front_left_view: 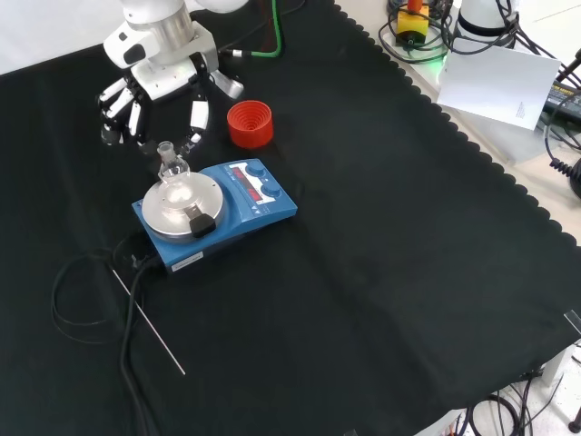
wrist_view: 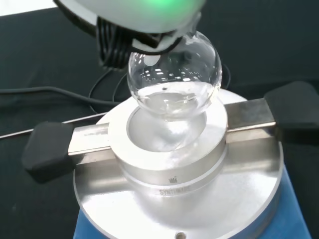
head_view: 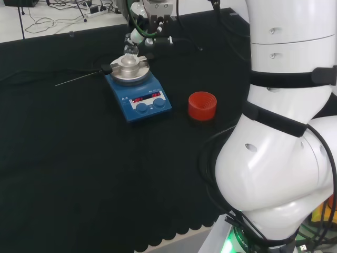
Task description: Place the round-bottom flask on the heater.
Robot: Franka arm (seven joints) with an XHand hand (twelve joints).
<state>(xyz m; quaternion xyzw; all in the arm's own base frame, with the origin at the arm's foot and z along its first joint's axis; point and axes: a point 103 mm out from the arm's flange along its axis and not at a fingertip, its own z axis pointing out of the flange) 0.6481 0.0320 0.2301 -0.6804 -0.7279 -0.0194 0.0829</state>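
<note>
Flask (wrist_view: 173, 74) position: the clear round-bottom vessel is held by the hand with its bulb just above the bowl-shaped recess of the metal block (wrist_view: 169, 154) that is resting on the heater (front_left_view: 218, 211), and a shallow pool of clear liquid is lying in the bottom of the bulb. In the wrist view the bulb is hanging roughly upright, and it is not yet seated in the recess. In the front view the flask's neck (front_left_view: 166, 151) is pointing upward just below the hand (front_left_view: 150, 95), which is hanging directly above the heater's far edge. The hand's black and white fingers (front_left_view: 197, 118) are spreading downward on both sides of the neck; they are holding the glass, and the hand is mostly closed. The heater is a blue unit with a round silver top plate, and its control panel with two blue knobs (head_view: 150, 105) is facing the near side in the head view. A red ribbed ring stand (head_view: 202, 105) is standing on the black cloth (head_view: 79, 168) to the right of the heater in the head view, apart from it. A thin metal rod (front_left_view: 148, 321) is lying on the cloth near the heater's black cable (front_left_view: 127, 363) in the front view.
</note>
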